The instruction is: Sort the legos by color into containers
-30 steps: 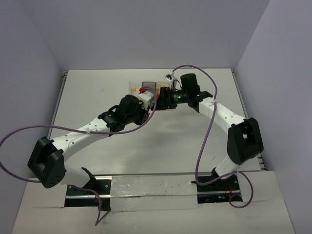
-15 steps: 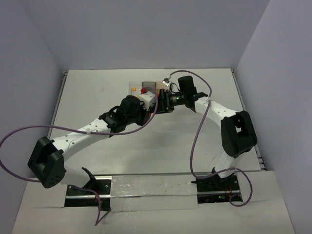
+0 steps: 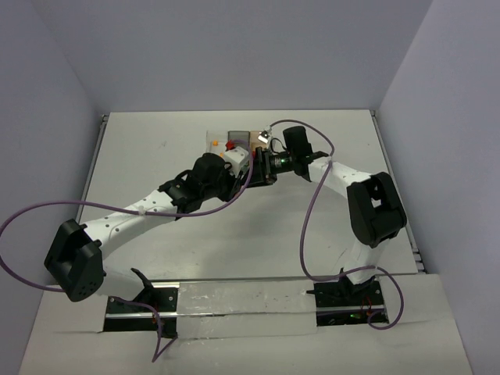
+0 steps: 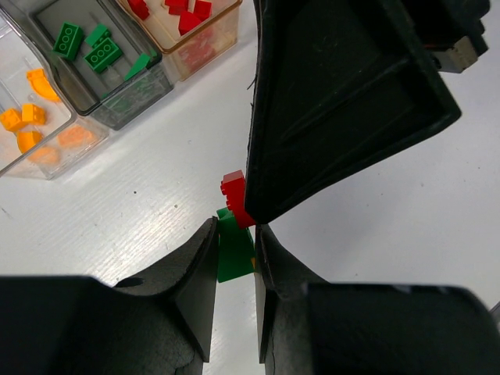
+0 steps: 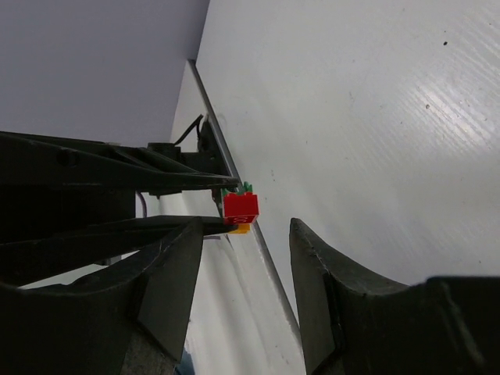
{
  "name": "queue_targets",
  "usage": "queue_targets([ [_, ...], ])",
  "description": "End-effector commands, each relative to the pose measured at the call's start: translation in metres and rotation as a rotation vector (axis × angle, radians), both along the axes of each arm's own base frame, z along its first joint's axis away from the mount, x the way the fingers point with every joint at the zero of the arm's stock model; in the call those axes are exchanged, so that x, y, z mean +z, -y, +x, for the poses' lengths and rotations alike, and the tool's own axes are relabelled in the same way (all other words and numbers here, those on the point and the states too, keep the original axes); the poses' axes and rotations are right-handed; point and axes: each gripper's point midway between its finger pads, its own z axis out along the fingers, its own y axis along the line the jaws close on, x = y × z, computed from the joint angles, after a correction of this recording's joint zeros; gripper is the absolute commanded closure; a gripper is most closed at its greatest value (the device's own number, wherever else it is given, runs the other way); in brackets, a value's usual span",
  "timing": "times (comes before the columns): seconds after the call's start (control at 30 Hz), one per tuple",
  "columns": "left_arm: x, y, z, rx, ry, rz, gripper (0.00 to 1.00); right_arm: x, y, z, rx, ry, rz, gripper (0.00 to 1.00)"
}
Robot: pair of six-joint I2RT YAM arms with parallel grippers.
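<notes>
Now three bins; one green brick in left jaws, red brick attached.

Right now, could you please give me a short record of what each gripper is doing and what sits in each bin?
left gripper: shut on a green brick with a red brick attached
right gripper: open, one finger on either side of the red brick
clear bin: orange pieces
grey bin: green pieces
amber bin: red pieces
bin layout: joined in a row, grey in the middle
</notes>
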Motion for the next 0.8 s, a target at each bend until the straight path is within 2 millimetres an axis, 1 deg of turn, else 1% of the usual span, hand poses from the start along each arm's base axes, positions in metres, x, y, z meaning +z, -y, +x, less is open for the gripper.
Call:
queue_targets([
  [0.0,0.043,0.014,0.006,-0.010,0.076,-0.102,0.96,0.004,-0.001,0.002,0.016,0.006,0.033,0.44],
  [0.07,0.044,0.014,0.006,-0.010,0.077,-0.105,0.96,0.005,-0.001,0.001,0.021,0.000,0.038,0.45],
  [0.13,0.045,0.015,0.006,-0.011,0.076,-0.110,0.96,0.011,-0.003,0.003,0.032,0.030,0.070,0.46],
  [0.27,0.048,0.017,0.006,-0.012,0.072,-0.123,0.96,0.017,-0.006,-0.004,0.060,-0.023,0.138,0.48],
  [0.5,0.050,0.018,0.006,-0.009,0.068,-0.129,0.97,0.014,-0.008,-0.004,0.067,-0.053,0.153,0.52],
  [0.57,0.050,0.017,0.006,-0.008,0.066,-0.129,0.97,0.013,-0.008,-0.004,0.067,-0.053,0.151,0.54],
  [0.6,0.051,0.017,0.007,-0.005,0.068,-0.130,0.97,0.014,-0.008,-0.004,0.068,-0.052,0.151,0.57],
  [0.67,0.051,0.017,0.007,-0.003,0.071,-0.129,0.97,0.014,-0.007,-0.005,0.070,-0.050,0.151,0.65],
  [0.73,0.050,0.016,0.008,0.003,0.069,-0.126,0.96,0.016,-0.007,-0.006,0.074,-0.045,0.156,0.77],
  [0.77,0.050,0.016,0.008,0.006,0.069,-0.124,0.93,0.018,-0.007,-0.007,0.077,-0.044,0.161,0.84],
])
